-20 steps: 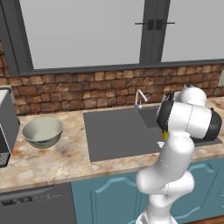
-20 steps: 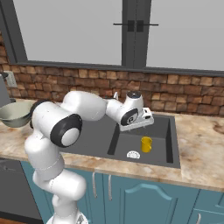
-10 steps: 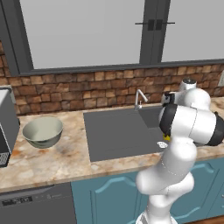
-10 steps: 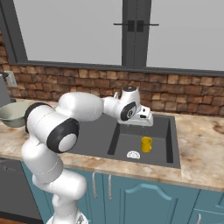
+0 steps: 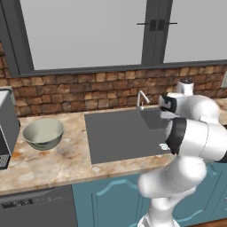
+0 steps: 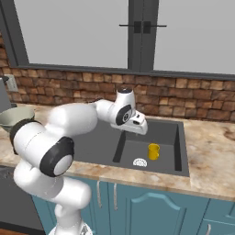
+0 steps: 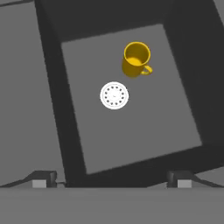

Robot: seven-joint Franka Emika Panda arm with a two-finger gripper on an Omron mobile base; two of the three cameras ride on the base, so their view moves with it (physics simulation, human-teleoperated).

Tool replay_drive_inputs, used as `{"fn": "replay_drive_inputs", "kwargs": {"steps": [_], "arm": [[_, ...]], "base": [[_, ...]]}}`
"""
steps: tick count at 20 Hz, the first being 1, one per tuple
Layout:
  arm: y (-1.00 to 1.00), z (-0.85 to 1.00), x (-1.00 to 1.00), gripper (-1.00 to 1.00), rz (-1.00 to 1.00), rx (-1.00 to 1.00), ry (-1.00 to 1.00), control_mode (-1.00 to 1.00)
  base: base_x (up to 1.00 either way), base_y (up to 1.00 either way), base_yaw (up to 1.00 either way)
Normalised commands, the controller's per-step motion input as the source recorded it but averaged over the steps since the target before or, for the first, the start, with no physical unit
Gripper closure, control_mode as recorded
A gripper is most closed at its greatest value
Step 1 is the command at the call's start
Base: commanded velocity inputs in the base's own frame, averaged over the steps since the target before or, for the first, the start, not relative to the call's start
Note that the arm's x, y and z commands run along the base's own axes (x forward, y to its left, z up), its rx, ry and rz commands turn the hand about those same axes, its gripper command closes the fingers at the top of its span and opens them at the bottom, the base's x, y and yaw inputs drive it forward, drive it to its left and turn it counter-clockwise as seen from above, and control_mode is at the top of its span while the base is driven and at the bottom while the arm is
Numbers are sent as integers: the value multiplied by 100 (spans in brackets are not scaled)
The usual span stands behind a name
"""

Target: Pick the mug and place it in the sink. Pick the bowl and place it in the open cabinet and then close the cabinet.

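- Gripper [image 7: 112, 181]: jaws spread wide and empty, the two fingertips at the bottom edge of the hand view, looking down into the sink [image 7: 48, 78]. Judgement: it hangs above the basin because the mug's placement is complete.
- Yellow mug [image 7: 136, 60]: upright on the basin floor, mouth up, handle toward 4 o'clock in the hand view; it stands just beside the white drain [image 7: 114, 95], at about 1 o'clock from it, not touching.
- Bowl [image 5: 43, 133]: on the counter [image 5: 57, 162] well apart from the basin, at 9 o'clock in the left base view, untouched. Judgement: next item for pickup.
- Faucet [image 5: 141, 98]: at the basin's back rim.
- Obscured: in the left base view the arm covers the basin's right part and the mug. In the right base view the bowl is half hidden behind the arm. The cabinet doors under the counter are visible and closed.
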Motion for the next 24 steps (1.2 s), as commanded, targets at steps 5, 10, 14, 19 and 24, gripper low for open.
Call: {"fn": "replay_drive_inputs", "kwargs": {"steps": [5,10,14,19,24], "arm": [[100,30,-59,-100,-16,10,-1,-100],[100,33,-25,-100,-2,0,3,-100],[100,7,29,-100,-4,-7,6,-100],[100,0,79,-100,-1,-6,21,-100],[100,10,49,-100,-1,1,26,-100]], "base": [[0,0,0],[0,0,0],[0,0,0],[0,0,0],[0,0,0]]}}
